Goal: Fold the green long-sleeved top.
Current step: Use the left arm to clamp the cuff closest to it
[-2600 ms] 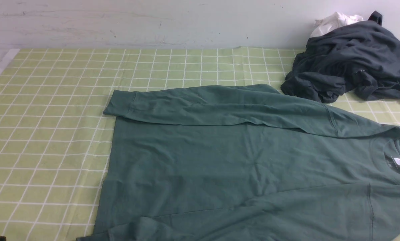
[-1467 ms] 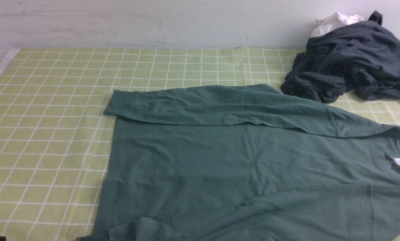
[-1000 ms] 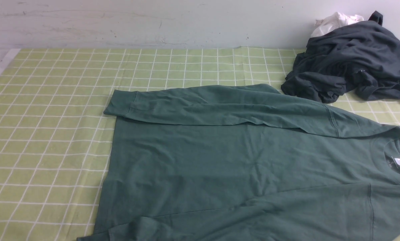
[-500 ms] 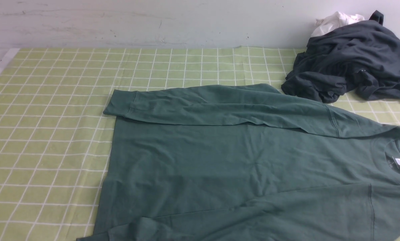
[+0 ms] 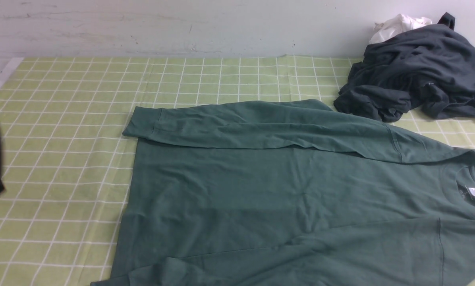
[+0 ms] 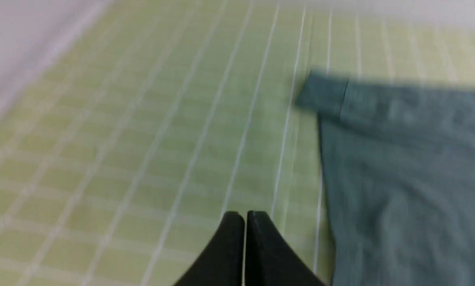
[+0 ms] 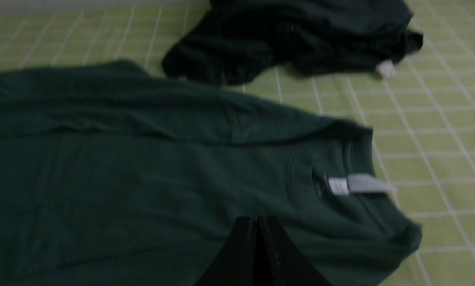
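Green long-sleeved top (image 5: 285, 190) is lying flat on the checked cloth (image 5: 62, 139), neck to the right. Left gripper (image 6: 245, 216) is hovering over bare cloth just beside its hem, jaws pressed together, empty. Right gripper (image 7: 257, 220) (likewise closed, empty) is hanging above the chest near the neck label (image 7: 356, 184).

green top (image 5: 285, 198) cut off bottom and right | white cloth (image 5: 396, 24) part hidden behind dark garment (image 5: 416, 67) | wrist views blurred
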